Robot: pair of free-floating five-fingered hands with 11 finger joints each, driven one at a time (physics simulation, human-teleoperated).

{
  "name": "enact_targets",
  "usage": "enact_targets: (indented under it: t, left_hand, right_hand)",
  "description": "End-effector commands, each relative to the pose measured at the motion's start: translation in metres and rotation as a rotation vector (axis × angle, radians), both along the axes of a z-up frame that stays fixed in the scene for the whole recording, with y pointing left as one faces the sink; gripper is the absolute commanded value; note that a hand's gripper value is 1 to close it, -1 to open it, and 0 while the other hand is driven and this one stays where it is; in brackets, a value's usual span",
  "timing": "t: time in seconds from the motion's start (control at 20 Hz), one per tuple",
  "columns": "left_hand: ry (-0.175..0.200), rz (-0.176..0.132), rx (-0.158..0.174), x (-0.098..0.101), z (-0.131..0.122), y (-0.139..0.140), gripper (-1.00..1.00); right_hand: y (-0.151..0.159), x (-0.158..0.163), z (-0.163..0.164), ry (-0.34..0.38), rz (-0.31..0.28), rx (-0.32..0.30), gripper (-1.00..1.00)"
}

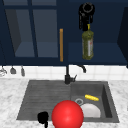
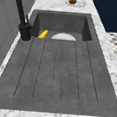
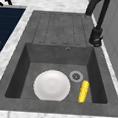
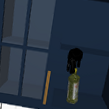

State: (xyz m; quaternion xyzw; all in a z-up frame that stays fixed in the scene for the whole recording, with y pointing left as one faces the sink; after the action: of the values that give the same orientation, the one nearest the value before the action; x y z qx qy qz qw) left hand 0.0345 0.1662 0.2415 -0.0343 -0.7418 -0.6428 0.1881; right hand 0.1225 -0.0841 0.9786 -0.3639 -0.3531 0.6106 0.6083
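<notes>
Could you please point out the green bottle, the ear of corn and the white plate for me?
green bottle [image 1: 88, 45], front view, its body.
ear of corn [image 3: 83, 91], right side view, its middle.
white plate [image 3: 51, 85], right side view, its centre.

A dark grey sink [image 1: 110, 100] sat in a marbled bench [image 1: 10, 100], its ribbed draining board [image 2: 58, 74] to the left of the basin. In the basin lay a white plate [image 3: 52, 85], a round drain [image 3: 76, 76] just beside it and a yellow corn cob [image 3: 83, 91] near the right wall. A black tap [image 1: 67, 75] rose behind the sink. A red ball [image 1: 67, 115] showed at the front edge. Above, a dark blue wall cabinet [image 4: 40, 20] had a glass door with an orange handle [image 4: 46, 87]. Farther along the bench stood a small plate with a brown round thing [image 2: 72, 0].
</notes>
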Motion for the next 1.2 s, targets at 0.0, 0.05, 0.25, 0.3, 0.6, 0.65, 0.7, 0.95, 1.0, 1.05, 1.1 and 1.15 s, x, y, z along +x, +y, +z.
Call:
enact_targets:
  t: [0.0, 0.05, 0.25, 0.3, 0.6, 0.65, 0.7, 0.95, 1.0, 1.05, 1.1, 1.15]
  left_hand:
    - [0.0, 0.0, 0.0, 0.0, 0.0, 0.0, 0.0]
    - [0.0, 0.0, 0.0, 0.0, 0.0, 0.0, 0.0]
    - [0.0, 0.0, 0.0, 0.0, 0.0, 0.0, 0.0]
    - [0.0, 0.0, 0.0, 0.0, 0.0, 0.0, 0.0]
    - [0.0, 0.0, 0.0, 0.0, 0.0, 0.0, 0.0]
    - [0.0, 0.0, 0.0, 0.0, 0.0, 0.0, 0.0]
    - [0.0, 0.0, 0.0, 0.0, 0.0, 0.0, 0.0]
    - [0.0, 0.0, 0.0, 0.0, 0.0, 0.0, 0.0]
    - [0.0, 0.0, 0.0, 0.0, 0.0, 0.0, 0.0]
    - [0.0, 0.0, 0.0, 0.0, 0.0, 0.0, 0.0]
    - [0.0, 0.0, 0.0, 0.0, 0.0, 0.0, 0.0]
    - [0.0, 0.0, 0.0, 0.0, 0.0, 0.0, 0.0]
  right_hand:
    - [0.012, 0.029, 0.01, -0.005, -0.026, -0.008, 1.0]
    - [0.015, 0.037, 0.008, -0.007, -0.023, -0.004, 1.0]
    - [0.023, 0.071, 0.003, -0.029, -0.004, -0.006, 1.0]
    - [0.021, 0.08, 0.001, -0.042, -0.002, -0.007, 1.0]
    - [0.01, 0.115, -0.029, -0.135, 0.009, -0.009, 1.0]
    - [0.009, 0.122, -0.032, -0.159, 0.01, -0.01, 1.0]
    - [0.007, 0.128, -0.036, -0.177, 0.011, -0.009, 1.0]
    - [0.003, 0.166, -0.069, -0.188, 0.015, -0.021, 1.0]
    - [0.002, 0.175, -0.075, -0.189, 0.015, -0.023, 1.0]
    - [0.001, 0.183, -0.08, -0.188, 0.012, -0.023, 1.0]
    - [-0.001, 0.191, -0.082, -0.187, 0.011, -0.012, 1.0]
    - [-0.001, 0.199, -0.081, -0.189, 0.01, -0.007, 1.0]
